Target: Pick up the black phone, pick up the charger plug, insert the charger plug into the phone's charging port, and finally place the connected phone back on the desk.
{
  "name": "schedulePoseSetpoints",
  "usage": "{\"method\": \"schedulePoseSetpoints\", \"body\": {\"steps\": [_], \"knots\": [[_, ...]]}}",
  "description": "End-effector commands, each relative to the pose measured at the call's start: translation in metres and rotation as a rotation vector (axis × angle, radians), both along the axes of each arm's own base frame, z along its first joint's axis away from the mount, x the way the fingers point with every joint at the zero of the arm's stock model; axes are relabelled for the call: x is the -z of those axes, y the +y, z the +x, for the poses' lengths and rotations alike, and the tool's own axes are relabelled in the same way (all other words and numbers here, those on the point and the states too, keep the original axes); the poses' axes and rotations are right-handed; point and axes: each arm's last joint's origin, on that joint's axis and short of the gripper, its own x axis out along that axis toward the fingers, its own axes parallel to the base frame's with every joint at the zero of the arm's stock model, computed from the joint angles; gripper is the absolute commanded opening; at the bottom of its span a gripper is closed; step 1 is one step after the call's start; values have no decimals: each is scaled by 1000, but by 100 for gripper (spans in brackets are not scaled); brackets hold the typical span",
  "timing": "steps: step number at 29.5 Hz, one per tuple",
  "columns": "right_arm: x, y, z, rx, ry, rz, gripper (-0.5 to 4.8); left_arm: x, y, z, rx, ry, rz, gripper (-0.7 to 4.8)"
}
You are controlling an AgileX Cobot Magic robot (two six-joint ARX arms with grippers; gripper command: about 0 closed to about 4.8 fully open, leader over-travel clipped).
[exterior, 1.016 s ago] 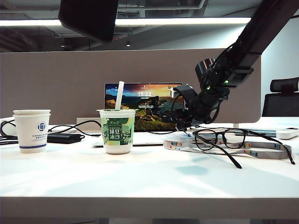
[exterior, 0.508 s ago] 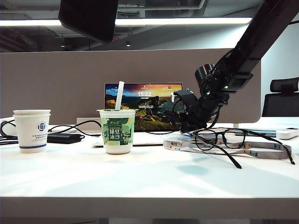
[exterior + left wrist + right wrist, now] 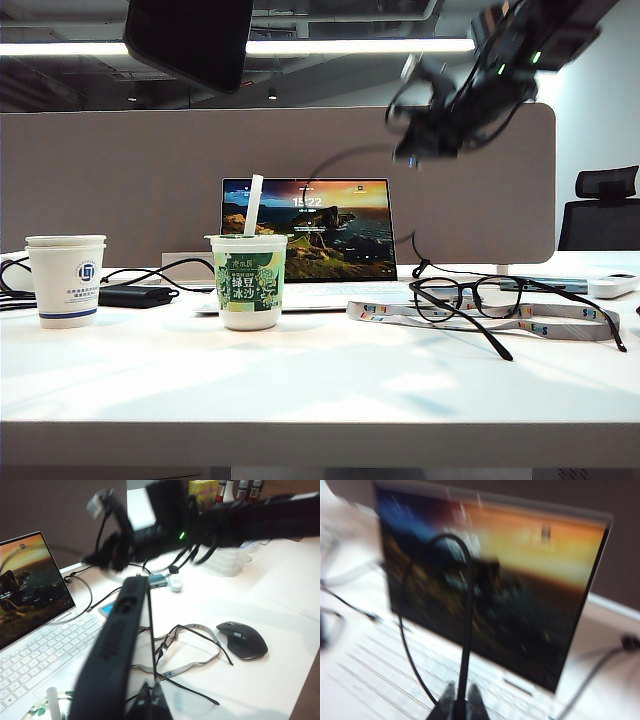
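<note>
The black phone (image 3: 190, 40) hangs high over the desk (image 3: 320, 380) at the upper left, and the arm holding it is out of the exterior view. In the left wrist view the phone (image 3: 120, 645) shows edge-on, with my left gripper (image 3: 150, 687) shut on it. My right gripper (image 3: 420, 148), blurred, is raised high above the laptop. In the right wrist view it (image 3: 461, 687) is shut on the charger plug. The thin black cable (image 3: 466, 605) rises from between the fingers and loops down. The connector tip is hidden.
An open laptop (image 3: 308, 230) stands at the back. In front of it are a green cup with a straw (image 3: 250, 282) and a white paper cup (image 3: 66, 280). Black glasses (image 3: 480, 300) lie on a lanyard (image 3: 560, 322). A black mouse (image 3: 242, 640) sits beyond them.
My right gripper has shut on the charger plug beside the laptop and risen quickly, pulling the cable up with it. The left gripper and phone have not moved.
</note>
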Motion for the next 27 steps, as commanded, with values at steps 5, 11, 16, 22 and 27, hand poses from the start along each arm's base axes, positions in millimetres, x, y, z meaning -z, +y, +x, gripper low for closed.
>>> {"method": "schedulePoseSetpoints", "body": {"steps": [5, 11, 16, 22, 27], "knots": [[-87, -20, -43, -299, -69, 230, -5, -7, 0, -1, 8, -44, -22, -7], [-126, -21, -72, -490, -89, 299, -5, -7, 0, -2, 27, -34, -31, -7], [-148, -21, -86, -566, -101, 360, -5, -7, -1, -3, 76, -32, -38, -7], [-174, -9, -105, -663, -158, 410, -5, -10, -2, -4, 152, -52, -59, -7], [-181, 14, -121, -765, -148, 403, -5, -12, -3, -5, 181, -49, -87, -7]]}}
